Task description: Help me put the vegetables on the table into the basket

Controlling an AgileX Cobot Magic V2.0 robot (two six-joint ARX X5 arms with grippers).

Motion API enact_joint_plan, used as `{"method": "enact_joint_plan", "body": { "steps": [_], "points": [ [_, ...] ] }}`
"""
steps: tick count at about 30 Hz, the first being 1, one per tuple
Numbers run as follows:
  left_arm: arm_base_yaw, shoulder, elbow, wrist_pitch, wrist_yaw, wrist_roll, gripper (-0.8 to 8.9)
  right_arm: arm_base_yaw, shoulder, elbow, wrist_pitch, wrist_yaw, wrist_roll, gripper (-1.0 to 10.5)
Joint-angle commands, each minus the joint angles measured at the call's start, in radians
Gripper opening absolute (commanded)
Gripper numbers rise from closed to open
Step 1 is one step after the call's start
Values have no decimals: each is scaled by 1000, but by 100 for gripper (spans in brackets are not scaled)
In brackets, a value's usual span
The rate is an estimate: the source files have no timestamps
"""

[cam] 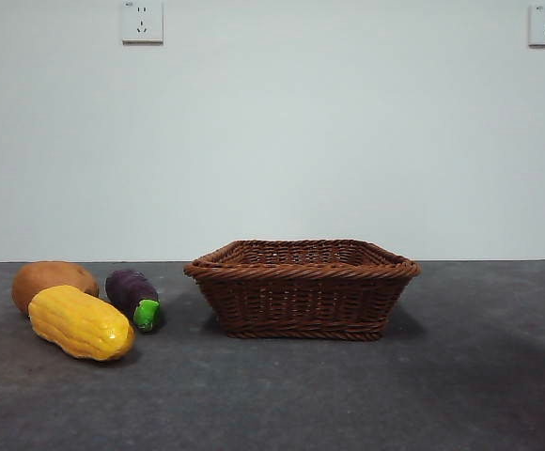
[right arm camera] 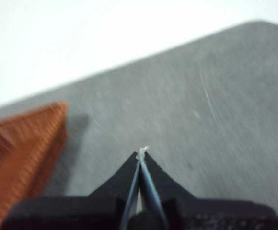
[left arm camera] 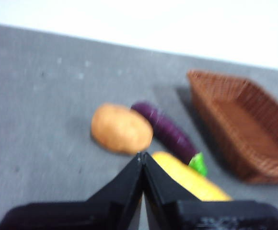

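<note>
Front view is showing potato (cam: 53,281), yellow vegetable (cam: 81,322) and eggplant (cam: 133,297) lying lower left on counter (cam: 348,395), basket (cam: 302,287) centre, no arms. Wrist views are showing left claw (left arm camera: 142,155) and right claw (right arm camera: 142,152) pressed closed, empty.

Right gripper (right arm camera: 141,154), jaws together, above table (right arm camera: 215,110) beside basket (right arm camera: 19,153).
</note>
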Motion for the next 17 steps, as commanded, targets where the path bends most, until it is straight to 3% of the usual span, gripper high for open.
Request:
{"method": "enact_joint_plan", "body": {
  "steps": [1, 8, 13, 17],
  "points": [
    [3, 28, 66, -37, 18, -25, -6, 1, 29, 82, -8, -29, 34, -9],
    [3, 161, 288, -181, 49, -20, -6, 1, 200, 342, -180, -112, 10, -9],
    [3, 279, 461, -279, 112, -7, -6, 1, 364, 557, -365, -195, -89, -9],
    [3, 365, 586, -380, 158, 55, -6, 1, 478, 708, -520, -248, -165, -9]
  ]
}}
